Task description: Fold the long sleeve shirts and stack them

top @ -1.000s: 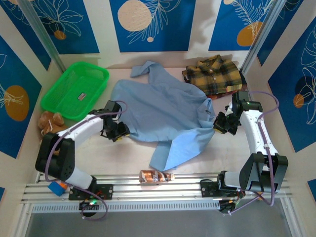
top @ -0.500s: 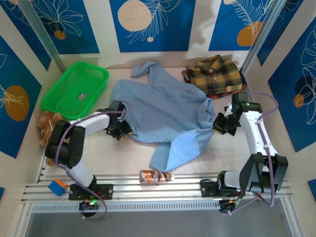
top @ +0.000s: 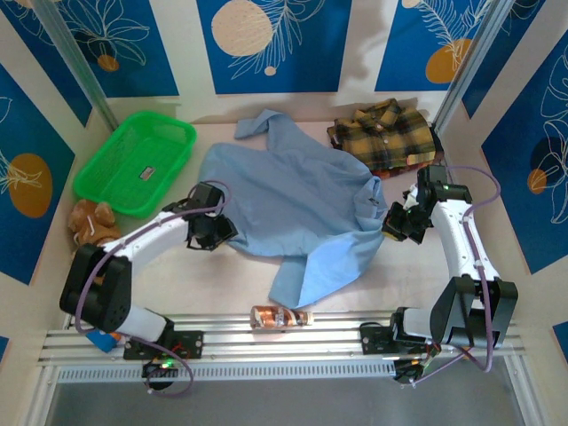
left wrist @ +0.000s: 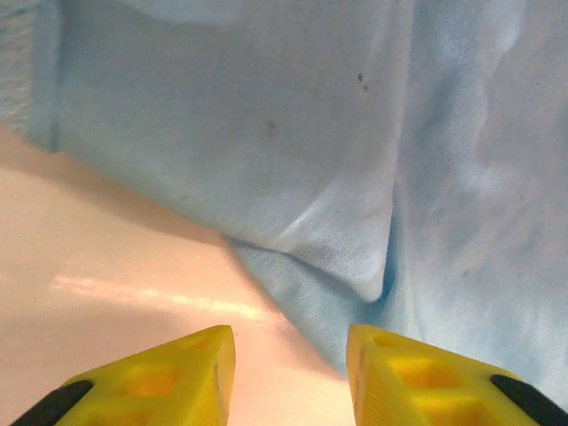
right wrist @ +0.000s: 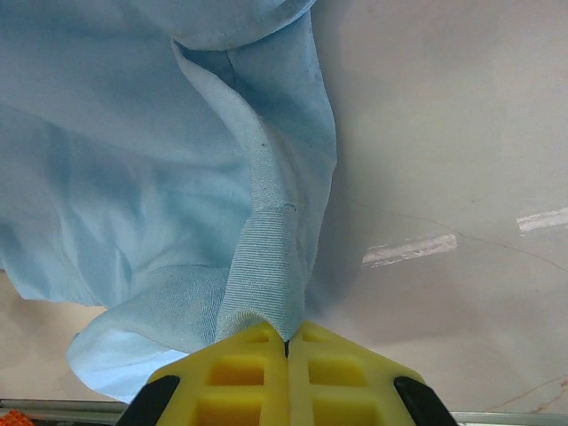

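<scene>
Left tool [left wrist: 291,355] shifted, pale table [top: 399,275], blue-patterned walls [top: 275,44]

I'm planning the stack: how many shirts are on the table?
2. The light blue shirt lies spread out across the middle; the plaid shirt sits at the far right, near the back wall. More could be hidden underneath.

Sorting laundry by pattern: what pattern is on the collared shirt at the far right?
The cloth shirt is yellow-and-dark-brown plaid, clearest in the top external view.
</scene>
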Action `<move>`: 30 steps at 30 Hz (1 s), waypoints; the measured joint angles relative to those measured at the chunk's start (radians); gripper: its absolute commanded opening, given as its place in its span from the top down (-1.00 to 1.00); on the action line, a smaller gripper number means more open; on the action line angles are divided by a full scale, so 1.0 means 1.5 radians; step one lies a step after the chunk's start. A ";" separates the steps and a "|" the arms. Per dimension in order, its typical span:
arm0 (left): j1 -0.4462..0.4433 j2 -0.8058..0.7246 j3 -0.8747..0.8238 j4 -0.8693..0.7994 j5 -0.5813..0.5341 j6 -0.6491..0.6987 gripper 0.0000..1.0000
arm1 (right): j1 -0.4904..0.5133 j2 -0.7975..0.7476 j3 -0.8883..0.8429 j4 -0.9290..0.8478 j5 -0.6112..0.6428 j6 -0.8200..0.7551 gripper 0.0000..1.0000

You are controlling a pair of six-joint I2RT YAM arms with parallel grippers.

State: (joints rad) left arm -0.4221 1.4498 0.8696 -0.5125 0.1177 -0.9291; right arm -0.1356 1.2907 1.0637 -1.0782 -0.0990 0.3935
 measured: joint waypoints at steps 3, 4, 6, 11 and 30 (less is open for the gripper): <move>0.000 0.002 -0.022 0.005 0.000 -0.011 0.32 | -0.003 0.000 0.000 0.006 -0.004 -0.001 0.97; 0.000 0.005 -0.029 0.005 0.001 -0.016 0.32 | -0.003 0.000 0.000 0.008 -0.005 -0.001 0.97; -0.001 0.013 -0.037 0.006 0.001 -0.024 0.30 | -0.003 0.001 0.000 0.009 -0.006 -0.003 0.97; -0.002 0.036 -0.036 0.028 0.001 -0.028 0.28 | -0.003 0.003 0.000 0.011 -0.008 -0.007 0.97; -0.037 0.129 0.021 0.073 -0.010 -0.038 0.44 | -0.008 0.003 0.000 0.014 -0.025 -0.015 0.97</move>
State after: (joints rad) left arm -0.4770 1.6428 0.9005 -0.4026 0.1028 -0.9867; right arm -0.1482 1.2953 1.0637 -1.0573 -0.1360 0.3714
